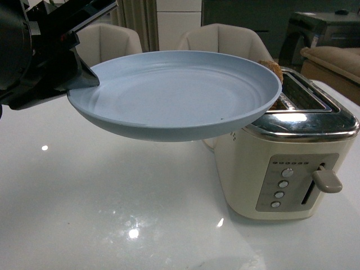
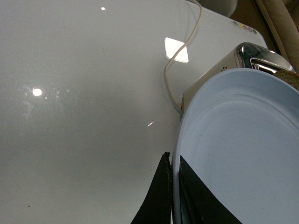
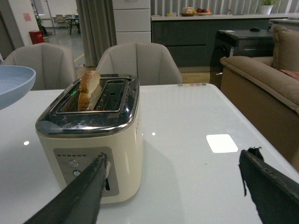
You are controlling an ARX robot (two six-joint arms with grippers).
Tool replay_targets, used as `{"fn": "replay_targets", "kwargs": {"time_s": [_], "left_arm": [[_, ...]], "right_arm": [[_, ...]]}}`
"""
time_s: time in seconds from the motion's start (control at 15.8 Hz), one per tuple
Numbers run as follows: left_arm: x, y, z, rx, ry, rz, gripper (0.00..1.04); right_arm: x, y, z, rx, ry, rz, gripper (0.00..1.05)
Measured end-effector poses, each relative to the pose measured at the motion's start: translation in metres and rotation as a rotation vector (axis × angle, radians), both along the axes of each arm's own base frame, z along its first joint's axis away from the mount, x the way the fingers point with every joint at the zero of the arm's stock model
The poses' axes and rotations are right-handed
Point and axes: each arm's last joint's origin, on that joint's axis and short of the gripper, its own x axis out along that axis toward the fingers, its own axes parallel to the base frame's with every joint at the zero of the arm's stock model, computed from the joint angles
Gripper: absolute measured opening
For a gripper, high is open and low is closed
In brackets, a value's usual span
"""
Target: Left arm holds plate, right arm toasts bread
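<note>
The plate (image 1: pixel 174 93) is smooth, matte pale blue, round and shallow, with faint concentric ridges ringing its well. My left gripper (image 1: pixel 84 77) is clamped on its rim, flat black jaws pinching the edge from above and below. The plate hangs roughly level above the glossy white table (image 1: pixel 101 214), and its opposite rim overlaps the toaster (image 1: pixel 281 163) in the front view. The toaster is a rounded cream box with a mirror-chrome top, 2 long slots, 4 round buttons and a stubby lever (image 1: pixel 327 180). A pale cord (image 2: pixel 180 51) trails from it. The bread (image 3: pixel 88 88) stands upright in the slot nearer the plate, light brown with a darker crust, its rounded end poking above the chrome. My right gripper (image 3: pixel 173 191) is spread wide, facing the toaster's button end.
</note>
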Motion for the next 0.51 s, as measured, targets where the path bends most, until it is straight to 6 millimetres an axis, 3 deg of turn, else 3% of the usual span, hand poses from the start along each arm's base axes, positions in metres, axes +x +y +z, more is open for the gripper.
{"fn": "replay_targets", "kwargs": {"time_s": [0.06, 0.51], "left_arm": [[0.0000, 0.0000, 0.0000, 0.000, 0.000, 0.000, 0.03], [-0.0004, -0.0037, 0.0020, 0.038, -0.038, 0.057, 0.03]], "right_arm": [[0.0000, 0.0000, 0.0000, 0.000, 0.000, 0.000, 0.99], [0.0000, 0.0000, 0.0000, 0.000, 0.000, 0.000, 0.98]]}}
